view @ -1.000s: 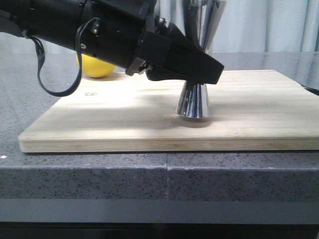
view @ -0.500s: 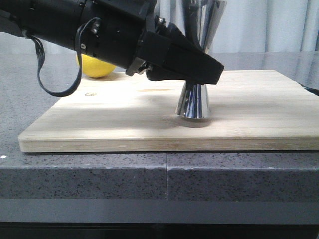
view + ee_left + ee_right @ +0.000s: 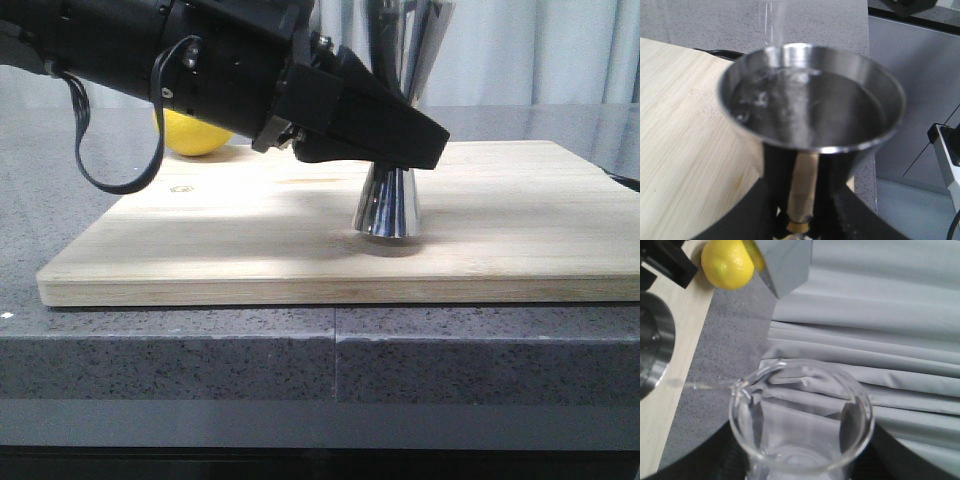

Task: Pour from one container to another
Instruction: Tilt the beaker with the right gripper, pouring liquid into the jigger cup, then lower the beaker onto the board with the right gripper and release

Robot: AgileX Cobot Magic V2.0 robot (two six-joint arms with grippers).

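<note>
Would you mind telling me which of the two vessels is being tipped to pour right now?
The clear glass beaker in the right end effector; a thin stream leaves its lip. The steel jigger is held upright just above the wooden board in the left end effector, receiving.

Even, soft daylight; glare on the jigger (image 3: 386, 208); both wrist views blurred up close.

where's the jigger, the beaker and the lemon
jigger (image 3: 388, 205), front view, its lower cone above the board
beaker (image 3: 800, 405), right wrist view, inner wall under the rim
lemon (image 3: 727, 262), right wrist view, middle of its peel
</note>
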